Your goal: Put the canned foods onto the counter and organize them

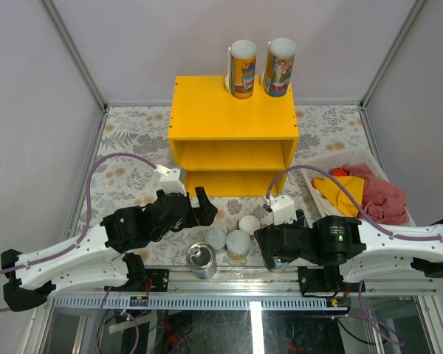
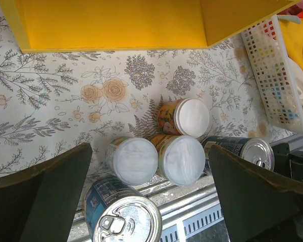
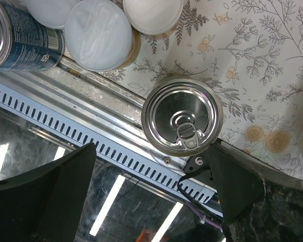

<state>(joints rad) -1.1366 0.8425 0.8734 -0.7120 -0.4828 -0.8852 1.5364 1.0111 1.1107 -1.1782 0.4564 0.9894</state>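
From above, two tall cans (image 1: 242, 69) stand upright side by side at the back of the yellow shelf unit's (image 1: 229, 110) flat top. Their labels are colourful, with drawn figures, and the writing is too small to read. On the floral bench (image 1: 133, 125) in front of the unit, three small white-lidded cans (image 1: 238, 242) cluster together, with a blue-labelled tin (image 1: 201, 259) just beside them at the near edge. To the right, a white basket (image 1: 308, 181) holds yellow and red cloth (image 1: 380, 198). The left claw (image 1: 196, 214) hangs by the cluster. The right claw (image 1: 273, 253) is over a second blue tin (image 1: 280, 263).

The left wrist view shows that claw spread wide, gripping nothing. Below it the three white lids crowd together, flanked by the two tins with silver pull-tab lids. The blue labels carry fine white print, unreadable.

The right wrist view shows the second tin upright at the bench's edge, between widely parted fingers that have no grip on it.
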